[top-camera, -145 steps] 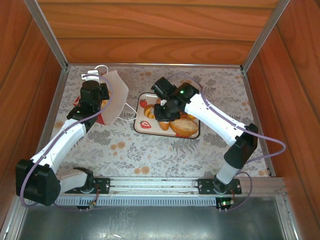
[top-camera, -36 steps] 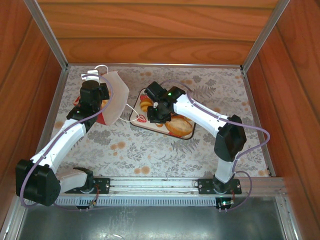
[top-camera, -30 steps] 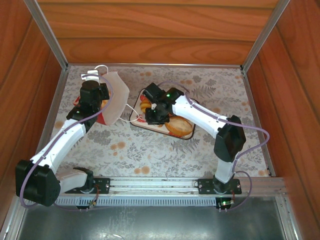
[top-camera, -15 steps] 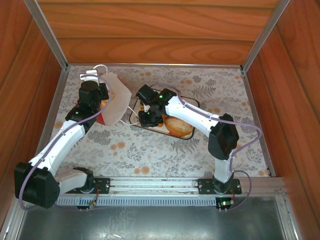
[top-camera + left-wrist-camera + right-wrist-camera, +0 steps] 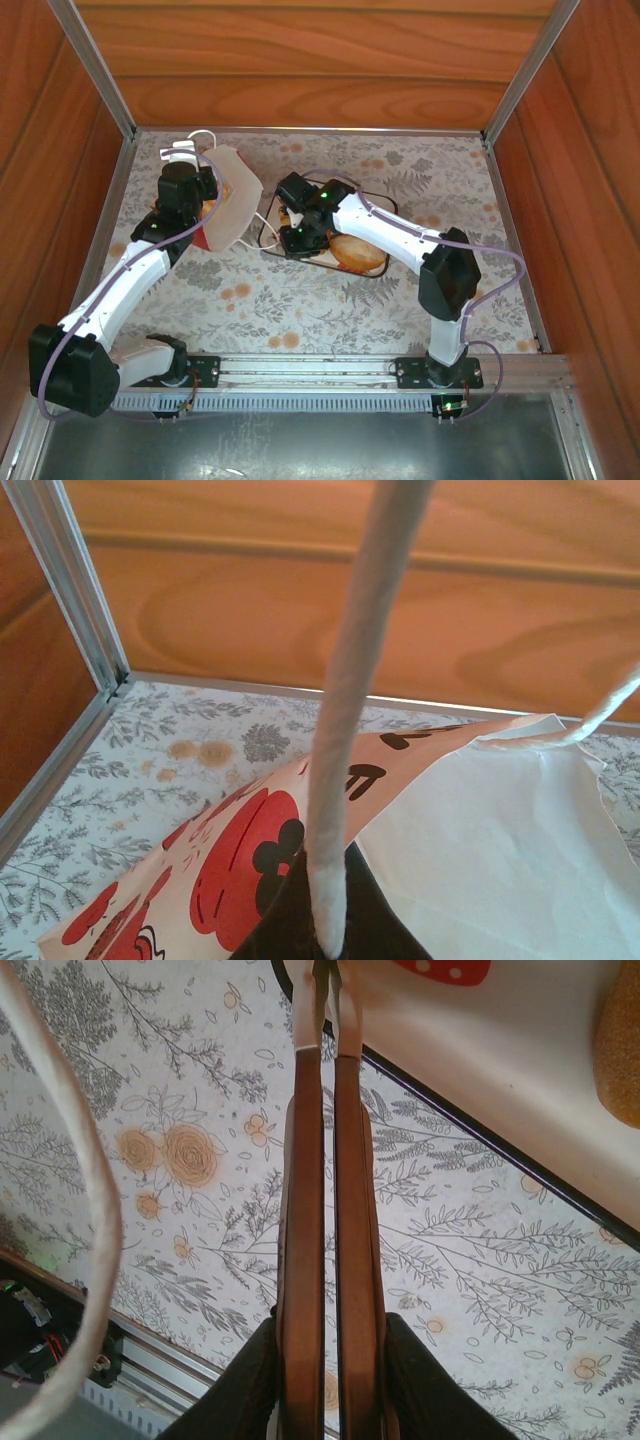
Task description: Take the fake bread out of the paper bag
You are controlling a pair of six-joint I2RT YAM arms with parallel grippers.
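Observation:
The paper bag (image 5: 232,200), white with a red strawberry band, leans tipped at the back left. My left gripper (image 5: 188,188) is shut on its white cord handle (image 5: 345,730), which runs up out of the jaws above the bag's (image 5: 230,860) printed side. Fake bread lies on a flat strawberry-print tray (image 5: 322,262): an oval loaf (image 5: 356,250) and small orange rolls (image 5: 290,213). My right gripper (image 5: 293,238) is shut, its tips (image 5: 327,980) over the tray's (image 5: 480,1040) left rim. I cannot tell whether the rim is pinched between them.
The bag's second loose cord handle (image 5: 90,1210) sticks out in the air from the bag toward the tray. Wooden walls and metal rails (image 5: 100,90) close in the table on three sides. Floral cloth (image 5: 300,310) is bare in front of the tray.
My right gripper has moved left toward the bag, and the tray has shifted and turned left with it. The left arm and the bag have stayed put.

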